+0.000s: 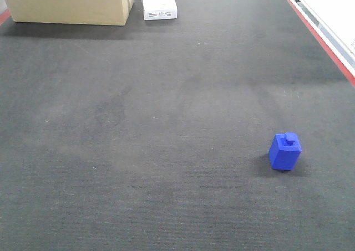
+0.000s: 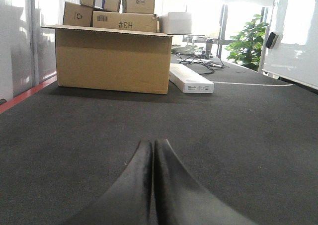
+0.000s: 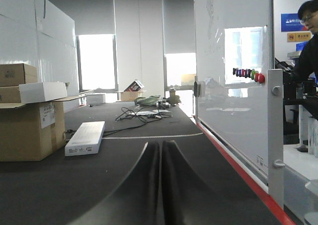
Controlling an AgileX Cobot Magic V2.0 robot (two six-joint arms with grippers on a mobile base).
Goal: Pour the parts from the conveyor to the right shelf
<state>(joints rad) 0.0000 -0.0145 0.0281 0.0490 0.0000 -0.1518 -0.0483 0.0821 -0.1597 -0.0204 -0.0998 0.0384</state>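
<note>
One bright-blue part (image 1: 285,150), a small block with a nub on top, stands upright on the dark-grey conveyor (image 1: 166,123) at the right, nearer the front. Neither gripper shows in the front view. In the left wrist view my left gripper (image 2: 152,142) is shut, its black fingers pressed together with nothing between them, low over the belt. In the right wrist view my right gripper (image 3: 161,143) is shut and empty too, above the belt near its red right edge strip (image 3: 238,170). The right shelf is out of view. The blue part shows in neither wrist view.
A large open cardboard box (image 1: 69,3) and a flat white carton (image 1: 158,1) sit at the belt's far end, with cables (image 3: 141,116) behind. A whiteboard panel (image 3: 231,76) runs along the right edge. A person (image 3: 309,41) stands at the far right.
</note>
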